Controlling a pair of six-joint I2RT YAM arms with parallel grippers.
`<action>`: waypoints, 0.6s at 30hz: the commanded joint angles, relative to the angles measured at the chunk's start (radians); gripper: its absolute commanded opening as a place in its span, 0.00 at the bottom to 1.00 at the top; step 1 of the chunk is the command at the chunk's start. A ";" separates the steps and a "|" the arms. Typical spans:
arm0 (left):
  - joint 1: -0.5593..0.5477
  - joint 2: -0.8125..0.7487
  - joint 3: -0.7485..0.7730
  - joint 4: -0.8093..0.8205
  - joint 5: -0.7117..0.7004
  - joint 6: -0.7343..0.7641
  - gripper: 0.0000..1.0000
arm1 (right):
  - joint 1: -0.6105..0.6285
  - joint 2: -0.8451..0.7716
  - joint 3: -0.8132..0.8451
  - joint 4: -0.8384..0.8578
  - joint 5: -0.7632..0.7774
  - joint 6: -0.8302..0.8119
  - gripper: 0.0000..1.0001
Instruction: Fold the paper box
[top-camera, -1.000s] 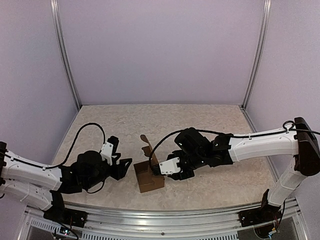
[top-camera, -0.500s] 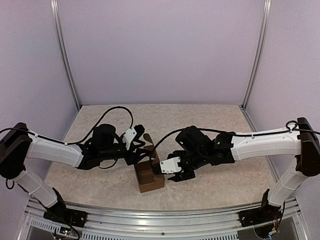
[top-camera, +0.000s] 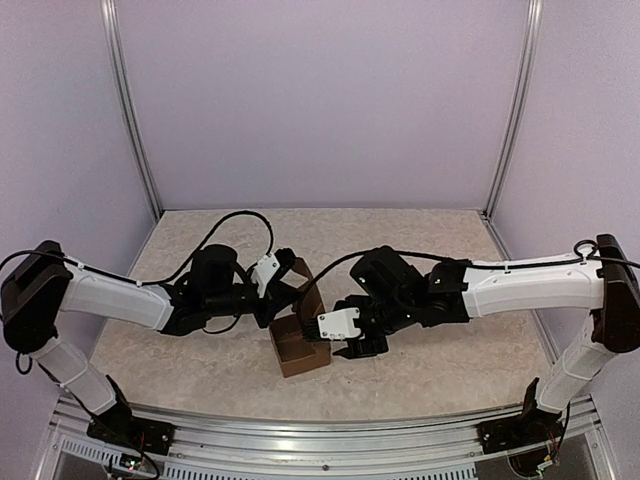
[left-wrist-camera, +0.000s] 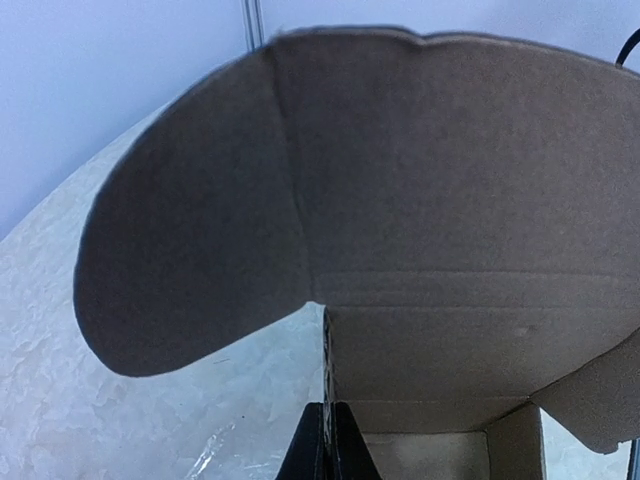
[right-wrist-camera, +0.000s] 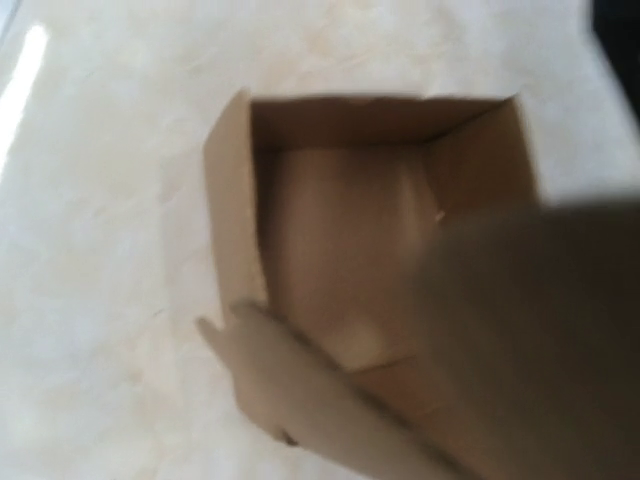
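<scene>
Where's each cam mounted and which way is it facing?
Top external: above and behind the bases, looking down the table; both arms, paper box between them.
Left wrist: low, facing the box's raised lid; fingers shut on its wall edge.
Right wrist: above, looking down into the box; no fingers show.
All three share the box.

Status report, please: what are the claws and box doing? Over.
Left claw pinched shut on raised lid flap of brown cardboard box. Right claw beside box, grip unclear. Box top open. Nothing in the way.
</scene>
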 joint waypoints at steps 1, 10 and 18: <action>-0.013 -0.014 -0.017 0.087 -0.111 -0.001 0.00 | -0.038 0.011 0.078 0.035 0.060 0.053 0.58; 0.038 0.131 0.027 0.327 -0.264 0.048 0.00 | -0.214 0.118 0.151 0.140 0.025 0.010 0.57; 0.026 0.170 -0.035 0.431 -0.288 -0.046 0.00 | -0.218 0.173 0.210 0.126 -0.035 -0.021 0.53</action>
